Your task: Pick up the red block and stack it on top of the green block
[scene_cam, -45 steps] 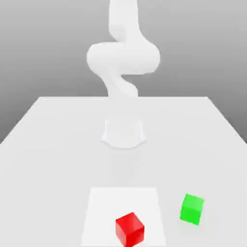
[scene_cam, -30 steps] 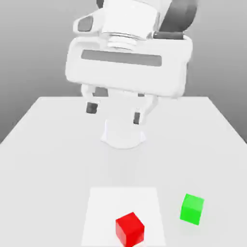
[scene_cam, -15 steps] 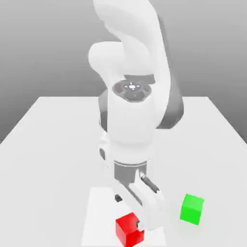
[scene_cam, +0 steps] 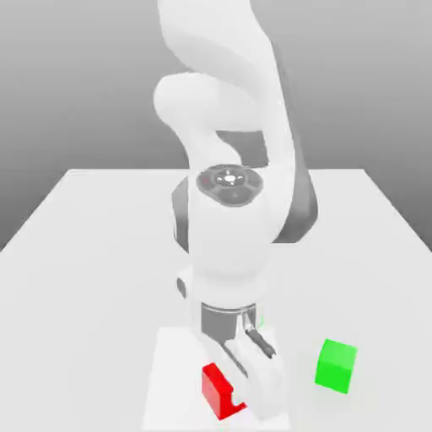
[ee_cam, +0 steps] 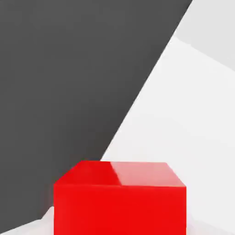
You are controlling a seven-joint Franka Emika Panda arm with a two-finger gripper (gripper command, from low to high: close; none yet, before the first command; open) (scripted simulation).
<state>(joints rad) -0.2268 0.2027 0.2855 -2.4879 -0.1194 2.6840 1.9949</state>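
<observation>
The red block (scene_cam: 217, 390) rests on a lighter white square (scene_cam: 173, 371) near the table's front edge. My gripper (scene_cam: 246, 395) is down over it and covers the side of the block toward the exterior view's right. The jaws are shut on the red block, which still sits on the surface. In the hand view the red block (ee_cam: 120, 198) looms very close, with its top face and one side showing. The green block (scene_cam: 336, 364) stands on the table toward the exterior view's right of the red one, a short gap away from my hand.
The white table (scene_cam: 84, 253) stretches back to the arm's base behind my hand. My arm (scene_cam: 229, 245) bends forward and down over the table's middle. In the hand view a dark backdrop (ee_cam: 69, 69) lies beyond the table edge.
My hand has dropped lower onto the red block, which is now more covered. The jaws have closed on it. The green block has not moved.
</observation>
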